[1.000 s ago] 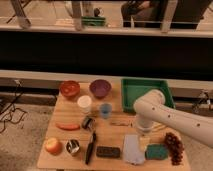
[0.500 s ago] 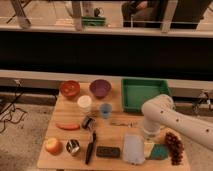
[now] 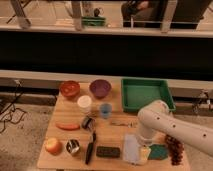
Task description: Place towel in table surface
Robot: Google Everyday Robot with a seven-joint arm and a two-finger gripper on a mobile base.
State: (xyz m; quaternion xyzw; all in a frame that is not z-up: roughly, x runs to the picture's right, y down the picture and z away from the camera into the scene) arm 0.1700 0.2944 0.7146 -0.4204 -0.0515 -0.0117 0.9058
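The light grey-blue towel (image 3: 130, 148) lies flat on the tan wooden table surface (image 3: 114, 136), near the front edge and right of centre. My white arm reaches in from the lower right and bends down over it. The gripper (image 3: 145, 154) points down at the towel's right edge, between the towel and the dark teal sponge (image 3: 159, 151). It stands open with nothing in it, and the arm partly hides it.
A green tray (image 3: 146, 94) sits at the back right, with an orange bowl (image 3: 69, 89) and a purple bowl (image 3: 100, 88) at the back. A white cup (image 3: 84, 104), blue cup (image 3: 105, 110), carrot (image 3: 67, 126), apple (image 3: 52, 146), black block (image 3: 108, 151) and grapes (image 3: 174, 150) crowd the table.
My arm has swung forward and down toward the table's front right, bringing the gripper down to the towel's right edge. The towel and the other items have not moved.
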